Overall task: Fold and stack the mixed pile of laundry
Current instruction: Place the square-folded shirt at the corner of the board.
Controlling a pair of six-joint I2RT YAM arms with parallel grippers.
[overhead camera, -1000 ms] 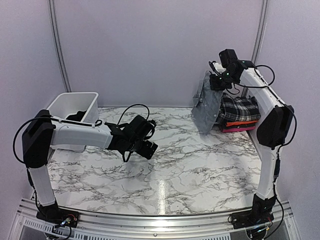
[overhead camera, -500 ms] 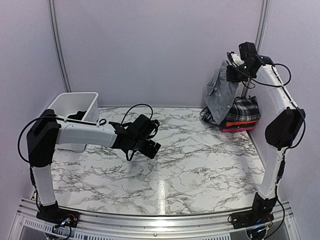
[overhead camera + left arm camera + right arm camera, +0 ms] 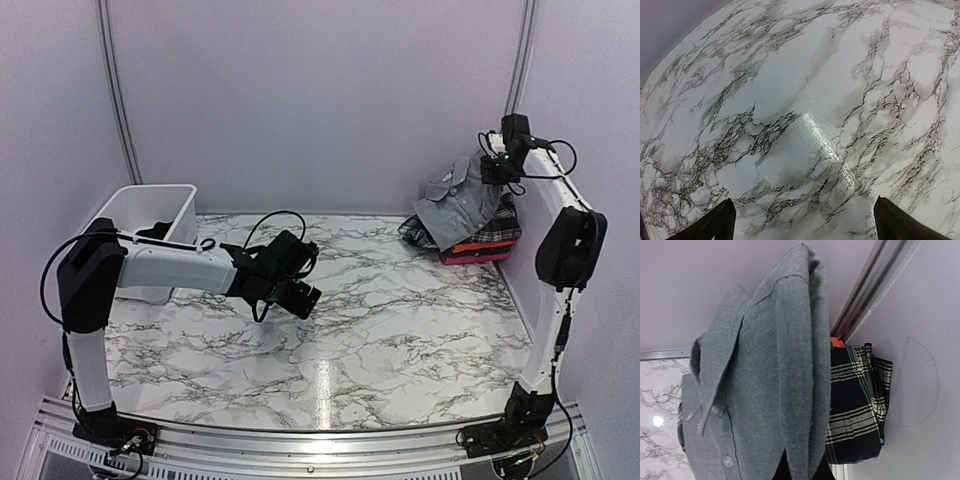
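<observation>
1. The right claw (image 3: 497,168) is clenched on the grey shirt (image 3: 462,200), holding it over the stack in the far right corner of the counter (image 3: 380,320).
2. That stack already holds the plaid piece (image 3: 855,410) above the red-pink piece (image 3: 478,257).
3. The left claw (image 3: 300,298) hangs released and empty.
4. Judging by this, the shirt needs setting down, and a dark cloth (image 3: 152,233) waits in the basket (image 3: 130,205).
5. No brand, label or writing can be read.
</observation>
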